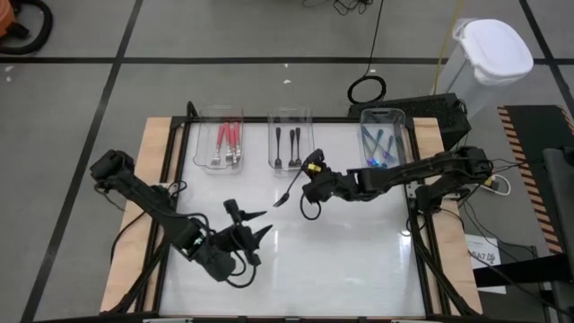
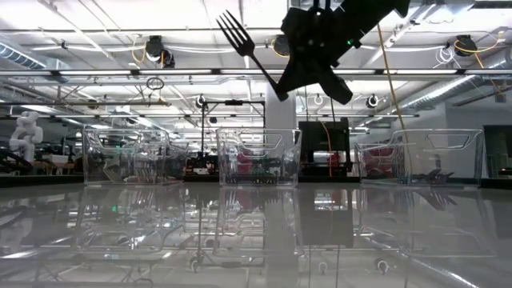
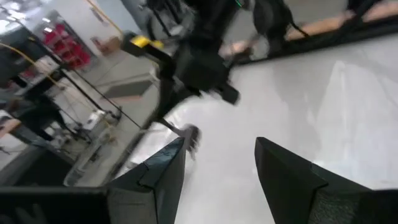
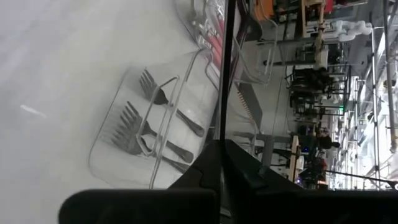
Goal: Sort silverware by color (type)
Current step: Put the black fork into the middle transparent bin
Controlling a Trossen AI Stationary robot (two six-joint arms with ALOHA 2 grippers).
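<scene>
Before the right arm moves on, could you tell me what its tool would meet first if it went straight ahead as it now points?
Probably the middle tray of black forks; the right tool, shut on a black fork, faces it, though depth is unclear.

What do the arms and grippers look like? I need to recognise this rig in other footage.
Both arms are black and jointed, with loose black cables. The right gripper has a yellow mark near its wrist and a small green light; the left gripper has flat, pointed black fingers.

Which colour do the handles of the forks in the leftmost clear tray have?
Red. The slim metal forks with red handles in the leftmost clear plastic tray show best in the high view.
</scene>
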